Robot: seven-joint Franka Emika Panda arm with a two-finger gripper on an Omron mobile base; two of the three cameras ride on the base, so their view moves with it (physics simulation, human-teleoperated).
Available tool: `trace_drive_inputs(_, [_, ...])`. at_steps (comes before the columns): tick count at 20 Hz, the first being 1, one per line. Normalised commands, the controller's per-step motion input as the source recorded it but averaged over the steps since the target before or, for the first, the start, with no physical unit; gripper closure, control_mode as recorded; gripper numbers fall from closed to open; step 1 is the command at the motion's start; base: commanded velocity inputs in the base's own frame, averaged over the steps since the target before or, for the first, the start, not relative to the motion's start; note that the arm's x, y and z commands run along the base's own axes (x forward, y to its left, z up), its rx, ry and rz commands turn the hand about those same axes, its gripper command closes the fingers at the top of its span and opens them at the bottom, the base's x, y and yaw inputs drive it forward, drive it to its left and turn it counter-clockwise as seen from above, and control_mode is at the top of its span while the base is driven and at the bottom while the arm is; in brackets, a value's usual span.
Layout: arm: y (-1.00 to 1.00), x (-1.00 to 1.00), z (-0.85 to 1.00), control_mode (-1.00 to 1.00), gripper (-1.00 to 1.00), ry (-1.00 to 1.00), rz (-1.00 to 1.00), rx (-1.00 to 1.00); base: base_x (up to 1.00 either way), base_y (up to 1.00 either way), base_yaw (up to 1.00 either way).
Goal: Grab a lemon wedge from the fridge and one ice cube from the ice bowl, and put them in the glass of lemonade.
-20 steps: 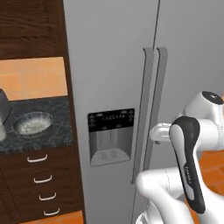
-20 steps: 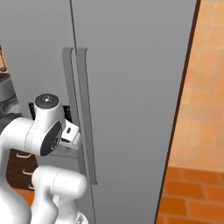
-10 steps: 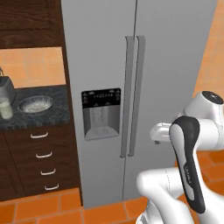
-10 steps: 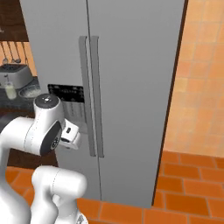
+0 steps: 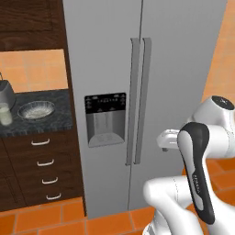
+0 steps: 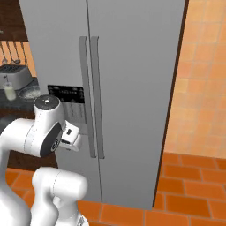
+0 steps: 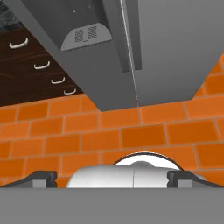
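Fridge doors are both staying shut, and the big grey fridge is standing right in front of the robot, with its two long handles side by side in the middle and the black panel on its left door. The arm is folding up close to the robot's body, with the elbow sticking up and the hand pointing forward and down toward the bottom of the fridge and the orange floor. The gripper is hanging in the air, well apart from the fridge, and its two dark fingertips are standing wide apart, holding nothing and touching nothing. To the left of the fridge, a dark counter is carrying the ice bowl, and the glass of lemonade is standing just beside the bowl, in front of the toaster. White-handled drawers are sitting under the counter. Compared with a second ago, the whole picture is sliding: the base is backing away and turning, so the fridge is looking smaller and more in the middle, more of the counter and floor are showing, and the glass is coming into sight. The arm is keeping the same folded shape and the fingers are staying just as wide.
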Motion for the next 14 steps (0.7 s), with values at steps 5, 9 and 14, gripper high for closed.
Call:
trace_drive_inputs(5, [0.0,0.0,0.0,1.0,-1.0,0.0,0.0,0.0,-0.29,0.0,0.0])
trace_drive_inputs(9, [0.0,0.0,0.0,-1.0,-1.0,0.0,0.0,0.0,-0.06,0.0,0.0])
trace_drive_inputs(14, [-0.01,0.0,0.0,-1.0,-1.0,-0.01,0.0,0.0,0.0,0.0,0.0])
